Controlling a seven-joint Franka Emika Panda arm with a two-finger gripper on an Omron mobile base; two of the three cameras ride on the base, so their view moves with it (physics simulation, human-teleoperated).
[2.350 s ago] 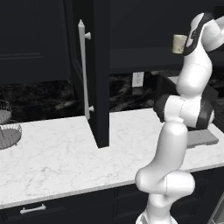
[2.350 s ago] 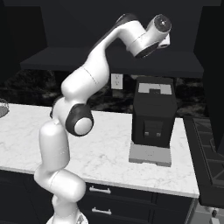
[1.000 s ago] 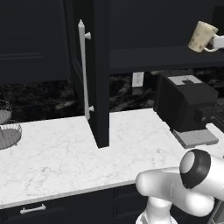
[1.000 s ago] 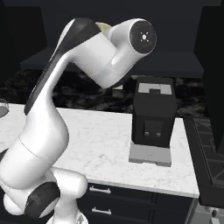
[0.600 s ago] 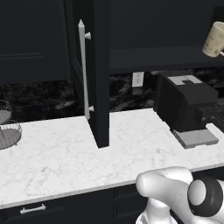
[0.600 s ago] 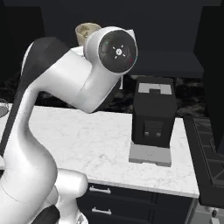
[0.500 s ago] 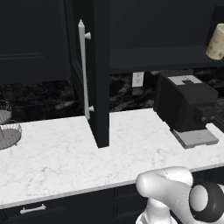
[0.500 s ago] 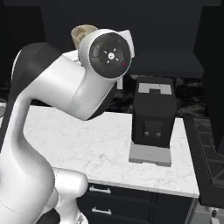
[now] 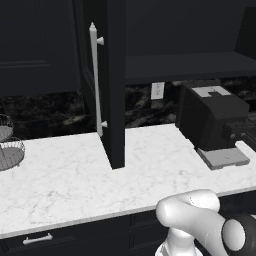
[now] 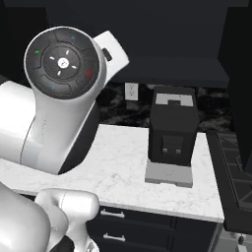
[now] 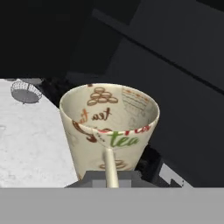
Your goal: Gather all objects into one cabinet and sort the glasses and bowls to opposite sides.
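A cream mug (image 11: 109,127), one of the glasses, with brown and red "tea" markings stands close in the hand view. Its mouth is open toward the camera and its thin handle points down between the fingers. My gripper (image 11: 110,176) is shut on that handle. Behind the mug lie dark cabinet panels. In the left base view the black wall cabinet (image 9: 116,75) has its tall door swung out, with a white bar handle (image 9: 94,80) and a dark shelf (image 9: 185,65) to the door's right. The bowls are out of view.
A black coffee machine (image 9: 212,117) (image 10: 173,125) sits at the right of the white marble counter (image 9: 60,180). A wire basket (image 9: 7,145) (image 11: 25,92) stands at the counter's left end. Drawers (image 10: 118,221) run below. My arm's big joint (image 10: 61,64) looms near the right camera.
The arm has folded down and back toward the cameras, carrying the cream mug out past the upper right edge of the left base view. Its joint has come closer to the right camera.
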